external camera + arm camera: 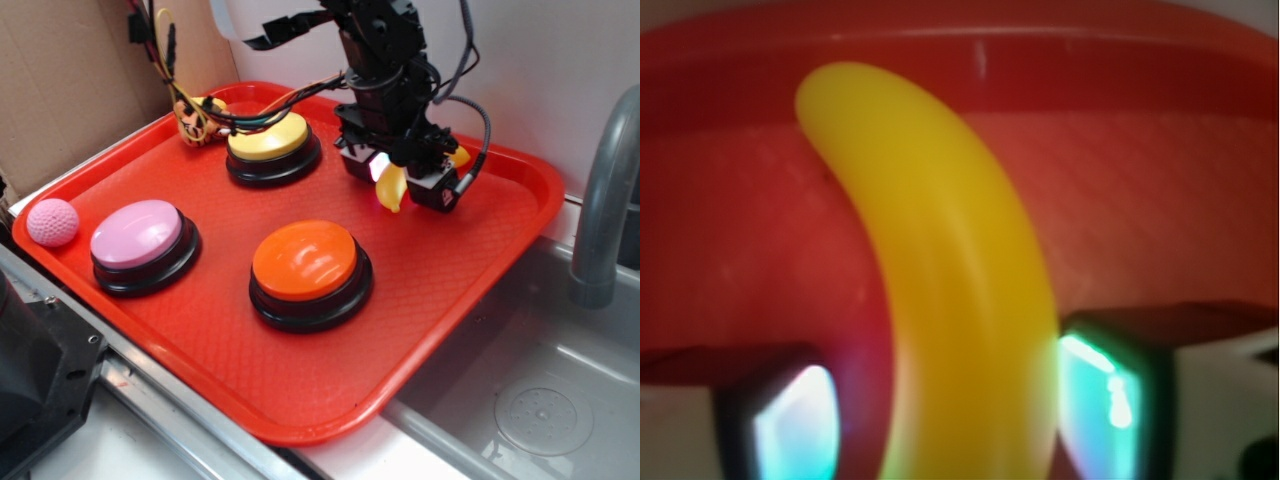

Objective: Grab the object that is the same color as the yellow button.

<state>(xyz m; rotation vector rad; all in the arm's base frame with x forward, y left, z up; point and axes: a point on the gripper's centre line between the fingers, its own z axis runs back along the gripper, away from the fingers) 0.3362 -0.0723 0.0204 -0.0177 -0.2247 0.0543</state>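
Toy banana lies flat on the red tray – long axis runs down-left in the exterior view, one end poking out right of the gripper. Wrist cam: banana runs up the frame, curving left at its far tip. Fingers clenched on the banana's sides, narrow gap. Banana sits right of the yellow button, w/ the orange button nearer the front.

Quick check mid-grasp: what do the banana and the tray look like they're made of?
Banana: looks like smooth, glossy yellow plastic, with an even colour, soft highlights and no seams showing. Whether it is hard or squishy can't be told. Tray: seems to be moulded red plastic, with a fine cross-hatch texture and a raised, rounded rim.
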